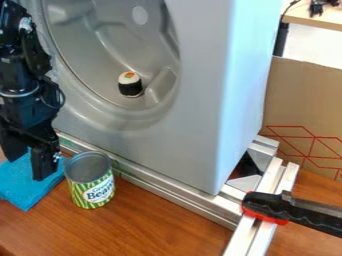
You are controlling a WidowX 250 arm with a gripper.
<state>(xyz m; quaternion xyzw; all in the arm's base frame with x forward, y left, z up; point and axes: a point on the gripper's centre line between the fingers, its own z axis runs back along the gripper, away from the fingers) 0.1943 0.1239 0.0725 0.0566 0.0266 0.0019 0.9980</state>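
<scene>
From where I stand, the gripper (29, 167) hangs wide apart over the cloth (23, 185), with nothing between its fingers; whether it touches the cloth I can't tell. The cloth lies towards the left edge of the table (157, 225), and the can (90, 180) stands upright just beside it, close to the rail (157, 186). I'd worry about that can: a sideways swing of the nearer finger could knock it over, and being round it might then roll off towards the table's front edge. Coming down too low could press a finger into the table or rumple the cloth, and the rail leaves little room behind. The cloth looks soft, matte and blue; the can has a dull metal top with a ridged rim and a green and yellow striped label. The rail is hard, straight, silvery metal. Behind it the grey shell (200, 115) is smooth, with a round hollow, a small black and white roll (130, 85) sitting near the hollow's lower edge.
</scene>
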